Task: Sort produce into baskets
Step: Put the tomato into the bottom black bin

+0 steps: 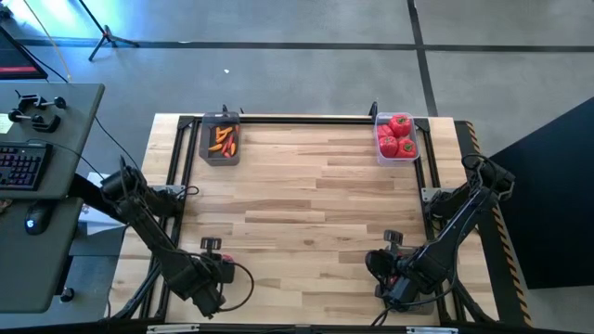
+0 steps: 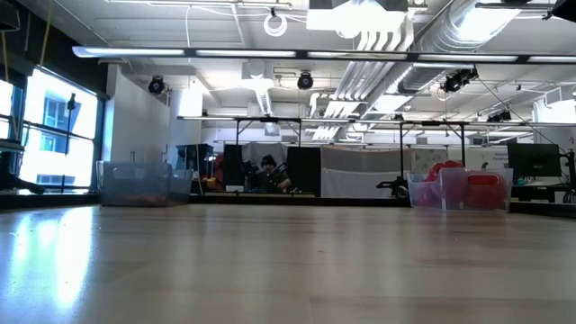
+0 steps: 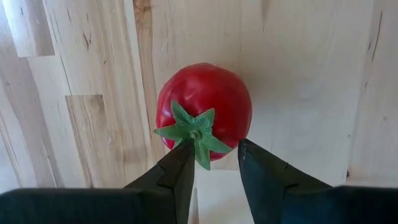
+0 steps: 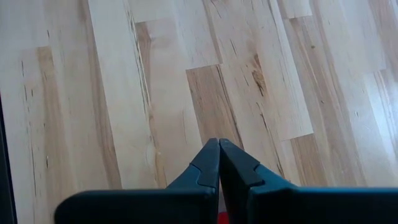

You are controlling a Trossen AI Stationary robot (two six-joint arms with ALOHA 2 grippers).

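Left wrist view: left hand [image 3: 214,163] part-open at tomato [image 3: 204,106] stem.

**Workshop room around the bench**

Grey concrete floor [image 1: 306,23] with dark seams, a tripod foot [image 1: 109,37] standing on it. A grey desk [image 1: 70,121] sits off the table's left edge with a keyboard [image 1: 20,165] and mouse [image 1: 35,219]. White ducts [image 2: 378,27] run overhead, strip lights [image 2: 207,52] are lit, and a bright window [image 2: 54,130] glows at left.
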